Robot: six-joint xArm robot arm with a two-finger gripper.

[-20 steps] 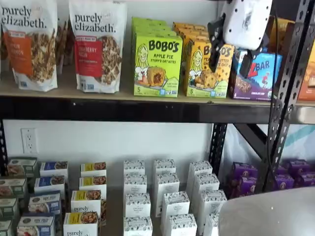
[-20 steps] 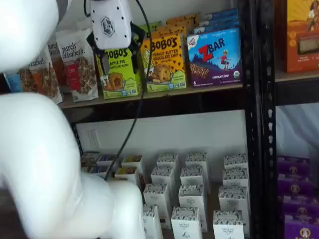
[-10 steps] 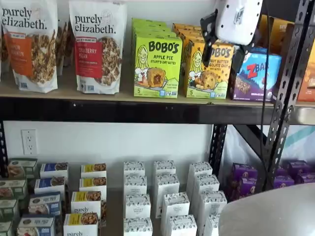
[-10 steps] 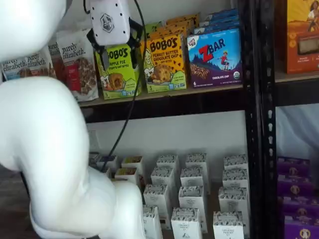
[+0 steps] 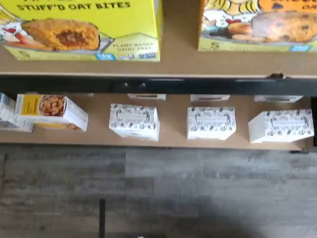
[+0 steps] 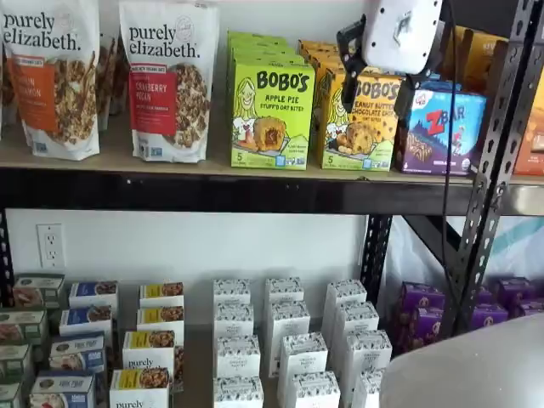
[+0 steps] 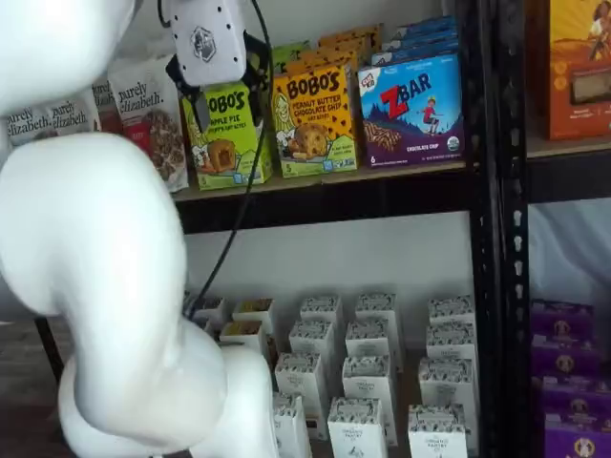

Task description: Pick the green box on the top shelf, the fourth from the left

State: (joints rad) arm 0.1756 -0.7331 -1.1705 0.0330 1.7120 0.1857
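The green box (image 6: 272, 115) stands upright at the front of its row on the top shelf (image 6: 212, 163). It reads "BOBO'S APPLE PIE". My gripper (image 6: 376, 89) hangs in front of the shelf, white body above, two black fingers apart with a plain gap. In this shelf view it overlaps the yellow-orange Bobo's box (image 6: 364, 127). In a shelf view my gripper (image 7: 226, 100) lies over the green box (image 7: 229, 143). The wrist view shows the green box's lower part (image 5: 84, 29) on the shelf board (image 5: 178, 63). The fingers hold nothing.
Purely Elizabeth bags (image 6: 170, 81) stand left of the green box and a blue ZBar box (image 6: 442, 127) right of the yellow-orange one. Black uprights (image 6: 497, 153) frame the right. White cartons (image 6: 285, 340) fill the lower shelf. My white arm (image 7: 105, 286) and cable (image 7: 243, 191) cover the left.
My gripper has moved left along the top shelf and risen slightly, still open. The boxes have not moved.
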